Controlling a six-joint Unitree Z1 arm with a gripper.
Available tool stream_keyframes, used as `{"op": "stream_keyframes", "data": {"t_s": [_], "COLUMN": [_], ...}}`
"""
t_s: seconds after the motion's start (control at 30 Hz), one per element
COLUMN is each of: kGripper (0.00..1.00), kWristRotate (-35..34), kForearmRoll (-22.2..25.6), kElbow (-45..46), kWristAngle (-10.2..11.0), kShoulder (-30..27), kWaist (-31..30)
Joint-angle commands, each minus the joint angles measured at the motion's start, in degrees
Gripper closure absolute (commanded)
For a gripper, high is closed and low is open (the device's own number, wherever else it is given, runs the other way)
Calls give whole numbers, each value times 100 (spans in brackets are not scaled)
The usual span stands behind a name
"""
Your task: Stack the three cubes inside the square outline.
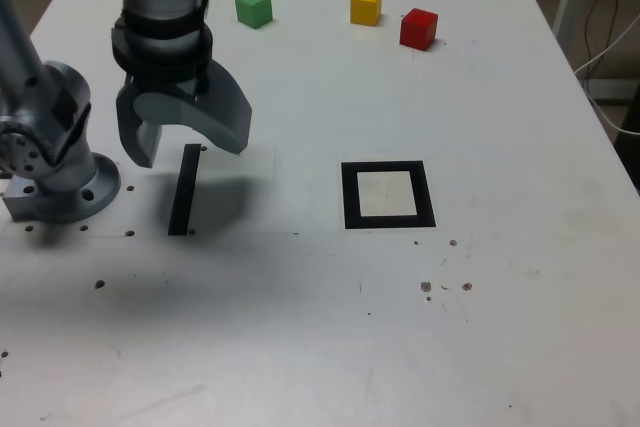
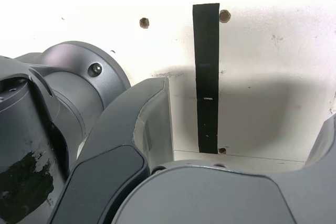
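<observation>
Cubes, the three to be stacked, stand apart from the fingers (image 1: 187, 137), which are spread wide with nothing between them, above the black strip (image 2: 207, 77) near the arm's base (image 1: 68, 192); beyond, towards the exterior view's right, the square outline (image 1: 428, 195) lies bare on the tabletop (image 1: 520, 277); farthest out, along the tabletop's far edge, sit the green cube (image 1: 254, 9), nearer the far left corner, then the yellow cube (image 1: 366, 6) and, just beside it, the red cube (image 1: 419, 29). Reaching for yellow or red could knock its neighbour, since the gap is narrow; a grip across corners could twist a cube, and an off-centre release could topple the stack. Each cube is turned slightly differently, red and green showing a corner edge; being cubes, they have no long axis.
</observation>
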Motion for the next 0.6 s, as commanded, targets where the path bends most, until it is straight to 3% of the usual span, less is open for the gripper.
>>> {"op": "stream_keyframes", "data": {"t_s": [0.0,0.57], "kGripper": [1,1], "kWristRotate": [-7,-1], "kForearmRoll": [17,14], "kElbow": [-14,-51], "kWristAngle": [-9,-4], "kShoulder": [-36,-19], "kWaist": [-8,-7]}}
